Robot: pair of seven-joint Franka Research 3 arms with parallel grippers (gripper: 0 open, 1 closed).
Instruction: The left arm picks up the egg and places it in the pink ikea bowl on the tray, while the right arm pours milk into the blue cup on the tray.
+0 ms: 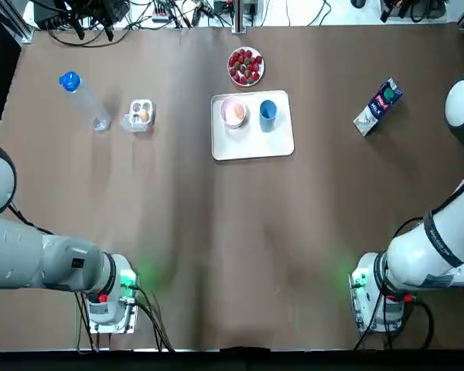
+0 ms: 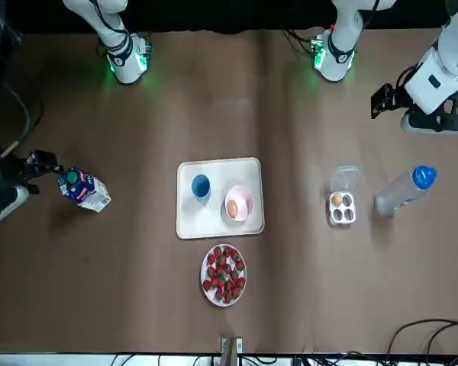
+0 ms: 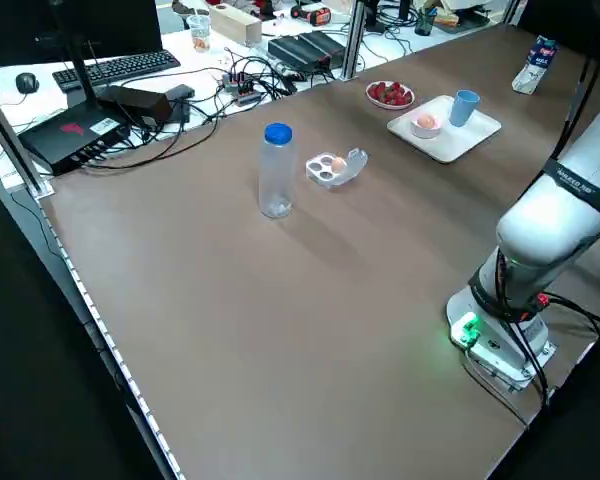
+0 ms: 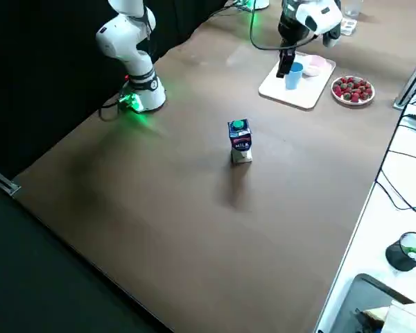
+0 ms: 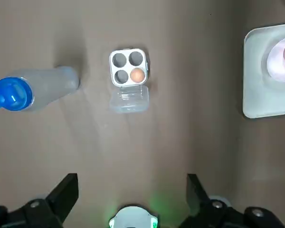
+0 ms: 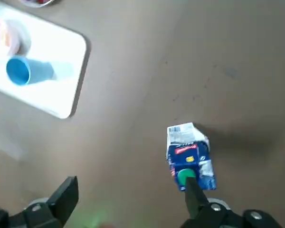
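Left gripper [image 5: 131, 184] hangs high, jaws wide apart and empty; the egg [image 5: 137, 76] sits in line ahead of them in its clear holder [image 5: 127, 71], well apart from the pink bowl [image 5: 279, 61]; right gripper [image 6: 130, 186], equally open and empty, hovers well away from the upright milk carton [image 6: 189, 156].

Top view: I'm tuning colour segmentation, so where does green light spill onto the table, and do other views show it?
Top view: green glow on the table beside the left arm's base and the right arm's base. Front view: the same glow at both bases. Left wrist view: green light on the left arm's base. Right side view: glow by one base; the milk carton casts a soft shadow.
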